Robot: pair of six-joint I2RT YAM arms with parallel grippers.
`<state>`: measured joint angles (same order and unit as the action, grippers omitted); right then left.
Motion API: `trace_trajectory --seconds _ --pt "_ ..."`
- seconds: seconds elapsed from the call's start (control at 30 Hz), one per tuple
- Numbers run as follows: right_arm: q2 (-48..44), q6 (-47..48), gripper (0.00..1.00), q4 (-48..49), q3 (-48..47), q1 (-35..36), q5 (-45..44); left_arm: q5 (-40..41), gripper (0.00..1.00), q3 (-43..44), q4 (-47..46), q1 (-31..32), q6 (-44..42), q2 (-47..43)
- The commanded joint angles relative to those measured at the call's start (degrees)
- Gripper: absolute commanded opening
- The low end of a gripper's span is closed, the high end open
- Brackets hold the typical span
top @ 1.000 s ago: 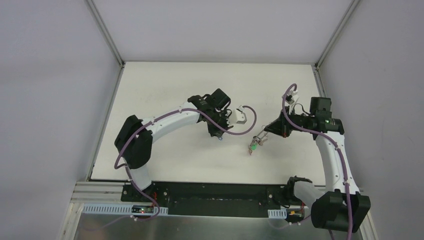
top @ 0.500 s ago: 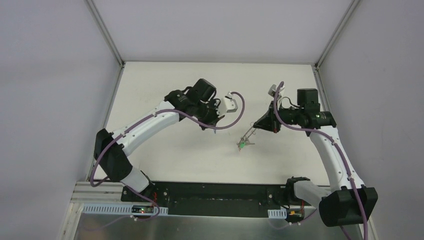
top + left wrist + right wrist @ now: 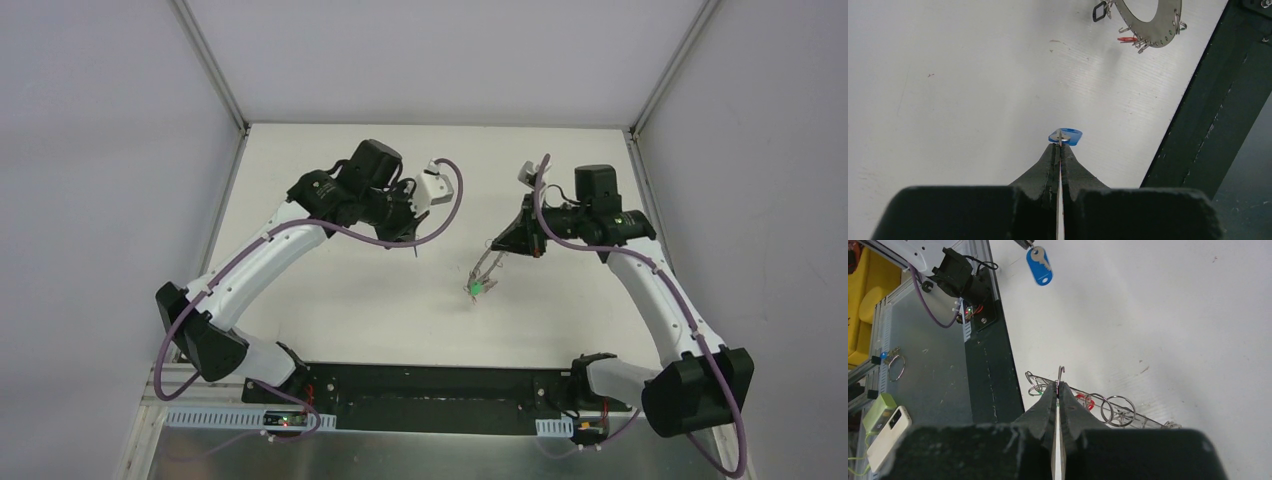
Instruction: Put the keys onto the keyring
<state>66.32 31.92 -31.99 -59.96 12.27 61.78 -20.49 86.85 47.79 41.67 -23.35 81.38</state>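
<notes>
Grip on the left looks firm: the left gripper [image 3: 1060, 147] is pinched tight on the blue-tagged key [image 3: 1064, 136], which it holds above the worktop [image 3: 948, 75]. Well apart to its right, the keyring [image 3: 1168, 27] hangs clear of the surface with a red-tagged key [image 3: 1128, 39] dangling from it. The right gripper [image 3: 1058, 387] is clamped on its rim. I'd say the blue-tagged key must travel rightward to a free loop.
</notes>
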Motion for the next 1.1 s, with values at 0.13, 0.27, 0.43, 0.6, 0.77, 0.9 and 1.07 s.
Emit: trace_trajectory --seconds 0.13,0.27,0.43,0.6,0.77,0.9,1.07 --pt "1.6 -0.6 0.0 4.5 -3.5 6.2 1.6 -1.3 0.0 -0.2 -3.6 -3.5 9.4 -5.1" --pt "3.5 -1.9 0.0 4.5 -5.6 7.9 2.4 -2.4 0.0 -1.9 -5.7 -4.3 11.9 -6.0" --pt "7.1 -2.0 0.0 3.9 -7.4 11.5 3.0 -5.6 0.0 -2.9 -6.4 -5.0 12.9 -6.8" --pt "8.5 -2.0 0.0 3.8 -7.9 14.6 3.8 -15.2 0.0 -0.3 -1.3 -5.0 7.5 -4.5" --pt "8.3 -3.9 0.0 5.4 -6.5 15.0 4.6 -20.6 0.0 0.8 1.2 -5.0 3.1 -3.3" --pt "9.0 -5.3 0.0 6.5 -6.2 14.9 4.8 -22.4 0.0 0.7 1.7 -4.9 0.3 -3.4" --pt "10.4 -4.3 0.0 5.3 -8.1 15.4 4.9 -23.6 0.0 2.6 3.1 -4.8 -3.4 -2.2"
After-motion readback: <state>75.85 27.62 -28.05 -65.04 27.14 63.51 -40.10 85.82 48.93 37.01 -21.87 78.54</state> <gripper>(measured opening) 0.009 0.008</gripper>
